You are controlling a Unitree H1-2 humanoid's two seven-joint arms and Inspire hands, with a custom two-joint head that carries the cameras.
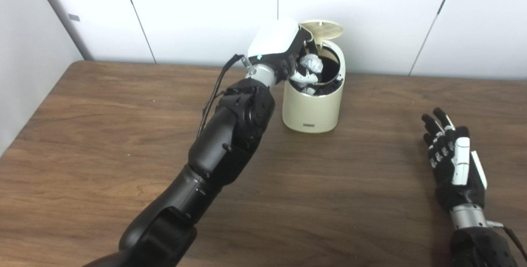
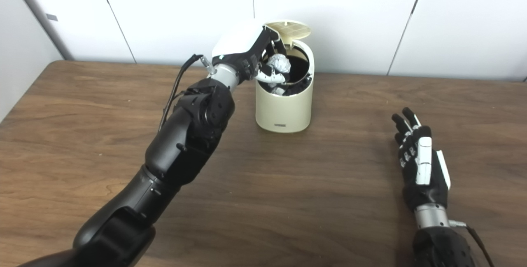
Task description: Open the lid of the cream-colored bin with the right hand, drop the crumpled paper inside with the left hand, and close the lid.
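The cream-colored bin point(image 1: 313, 108) stands at the back of the wooden table point(image 1: 103, 135), its round lid point(image 1: 322, 29) tipped up and open behind the mouth. My left hand point(image 1: 284, 55) reaches over the bin's left rim, fingers curled around a crumpled ball of paper point(image 1: 311, 64) held right above the dark opening. My right hand point(image 1: 453, 158) rests low over the table at the right, well away from the bin, fingers stretched out and holding nothing.
White wall panels point(image 1: 206, 11) rise just behind the table's back edge, close to the bin. A black cable point(image 1: 214, 90) loops along my left forearm. Bare wood lies between the bin and my right hand.
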